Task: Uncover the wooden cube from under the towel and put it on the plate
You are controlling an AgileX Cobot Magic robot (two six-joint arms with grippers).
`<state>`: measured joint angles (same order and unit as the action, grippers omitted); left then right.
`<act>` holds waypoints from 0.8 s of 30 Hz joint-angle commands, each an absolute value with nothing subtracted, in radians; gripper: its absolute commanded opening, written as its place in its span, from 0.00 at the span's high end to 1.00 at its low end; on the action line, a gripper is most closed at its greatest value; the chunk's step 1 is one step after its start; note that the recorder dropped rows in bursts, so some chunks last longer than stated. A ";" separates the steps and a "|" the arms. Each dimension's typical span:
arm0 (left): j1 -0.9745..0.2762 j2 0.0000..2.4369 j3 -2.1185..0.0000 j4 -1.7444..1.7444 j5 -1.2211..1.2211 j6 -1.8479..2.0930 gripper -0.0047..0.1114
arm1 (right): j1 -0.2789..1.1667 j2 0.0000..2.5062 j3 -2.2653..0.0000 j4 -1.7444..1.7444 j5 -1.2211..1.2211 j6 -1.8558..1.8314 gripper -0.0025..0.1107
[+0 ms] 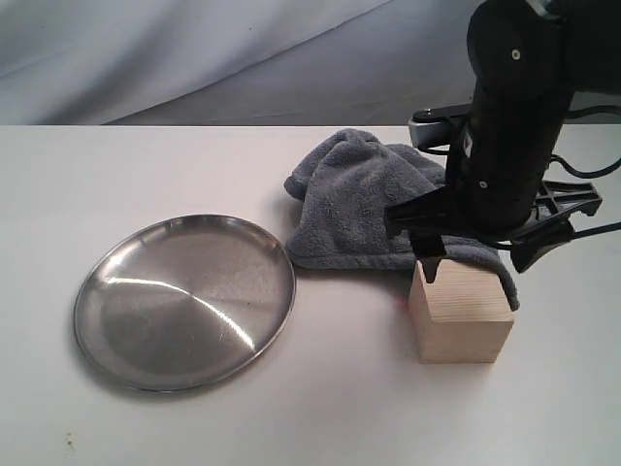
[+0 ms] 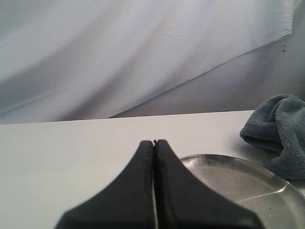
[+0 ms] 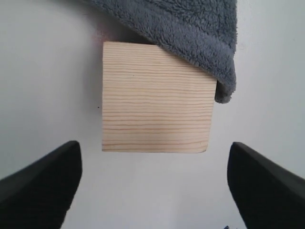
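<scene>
The right claw (image 3: pixel 152 148) is hovering apart over a pale wooden cube (image 3: pixel 157 105), a blue-gray terry towel (image 3: pixel 190 28) overlapping one corner; left claw (image 2: pixel 154 141) pressed together.

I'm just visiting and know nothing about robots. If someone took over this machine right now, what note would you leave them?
Left gripper: fingers shut, empty, with the plate just ahead of it.
Right gripper: fingers open, empty, poised over the wooden cube.
Cube: on the table, to the right of the plate in the exterior view and apart from it.
Towel: bunched behind the cube, one corner draped over a top edge of it.
Done: cube largely uncovered.
Left: grasp the cube, lift it clear of the towel corner, set it on the plate, which holds nothing.
</scene>
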<state>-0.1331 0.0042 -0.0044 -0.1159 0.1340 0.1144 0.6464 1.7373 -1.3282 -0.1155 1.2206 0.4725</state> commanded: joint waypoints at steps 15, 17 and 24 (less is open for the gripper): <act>-0.138 0.000 0.000 -0.118 0.132 0.112 0.96 | 0.637 1.875 -1.323 -0.152 1.192 0.480 0.22; -0.138 0.000 0.000 -0.118 0.132 0.112 0.96 | 0.637 1.893 -1.323 -0.152 1.182 0.480 0.22; -0.138 0.000 0.000 -0.118 0.132 0.112 0.96 | 0.637 1.951 -1.323 -0.155 1.138 0.475 0.22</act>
